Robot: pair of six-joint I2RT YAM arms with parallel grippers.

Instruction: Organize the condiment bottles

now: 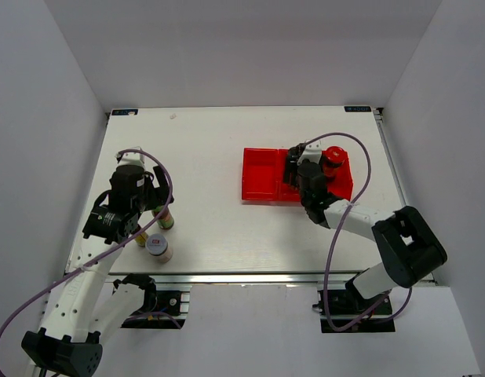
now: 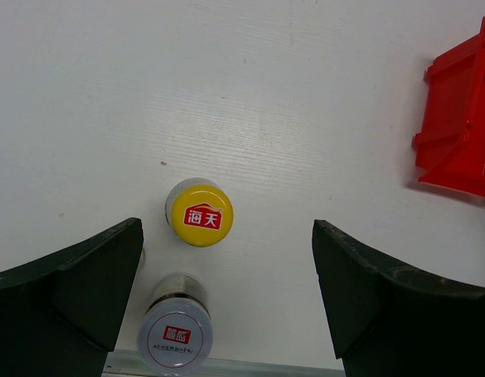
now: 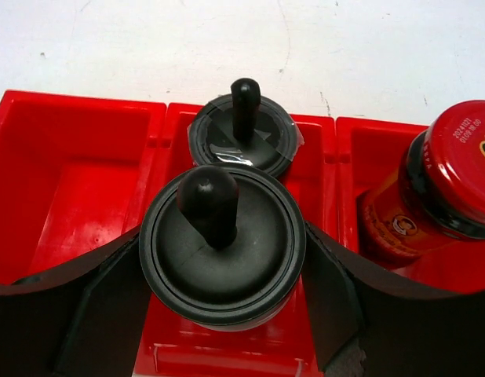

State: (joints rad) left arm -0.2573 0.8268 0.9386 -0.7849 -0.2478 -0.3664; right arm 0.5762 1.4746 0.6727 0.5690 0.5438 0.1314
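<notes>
Yellow-capped bottle labelled 海天 below spread left fingers; black-capped shaker clamped between right fingers

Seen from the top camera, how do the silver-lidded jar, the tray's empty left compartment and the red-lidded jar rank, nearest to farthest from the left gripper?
1. Silver-lidded jar: near edge, close by the left gripper.
2. Empty compartment: left end of the tray.
3. Red-lidded jar: its right end.

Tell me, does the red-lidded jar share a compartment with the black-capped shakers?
No, the red-lidded jar stands alone in the right compartment of the red tray; both black-capped shakers are in the middle one.
</notes>
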